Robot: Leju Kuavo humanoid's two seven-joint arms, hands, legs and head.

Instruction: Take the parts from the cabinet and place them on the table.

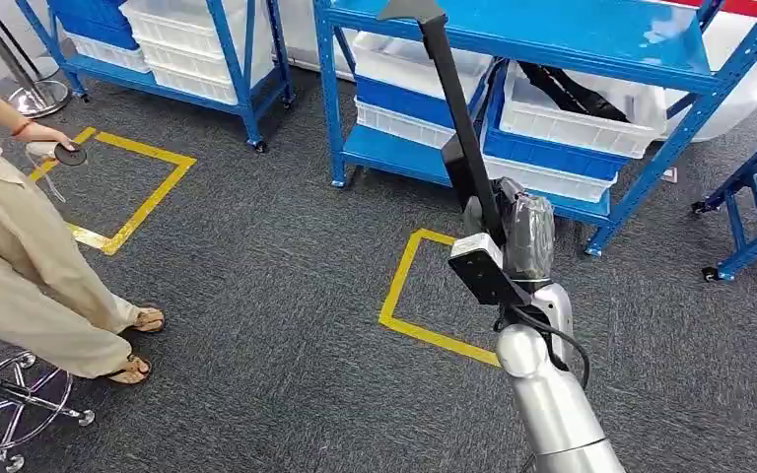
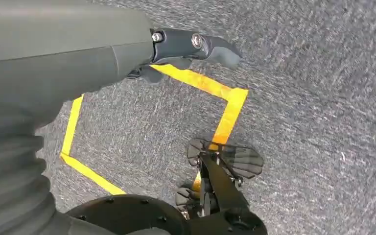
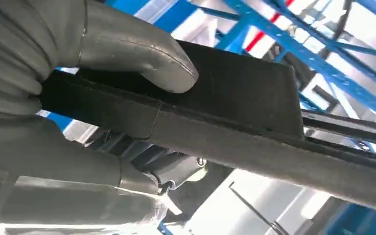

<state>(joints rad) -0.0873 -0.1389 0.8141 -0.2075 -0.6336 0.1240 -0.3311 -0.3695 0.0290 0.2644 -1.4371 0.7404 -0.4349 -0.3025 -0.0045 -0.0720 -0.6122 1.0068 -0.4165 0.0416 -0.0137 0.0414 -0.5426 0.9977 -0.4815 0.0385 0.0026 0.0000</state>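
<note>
Silver right arm (image 1: 552, 404), black cable, grey ribbed wrist cover (image 2: 10, 161)

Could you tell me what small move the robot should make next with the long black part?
Probably carry it away from the blue rack: the right hand already grips the long black part, lifted clear of the white bins; no table is in view yet.

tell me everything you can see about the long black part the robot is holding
The long black strip-like part is a narrow, flat-sided bar with a matte, slightly textured surface; its material cannot be told. Its top end widens into a small angled cap. It stands nearly upright, leaning a little, rising from the right hand in front of the blue metal shelving. In the right wrist view the thick grey thumb presses across its broad face, and a ridge runs along its length. Nothing else touches it.
</note>
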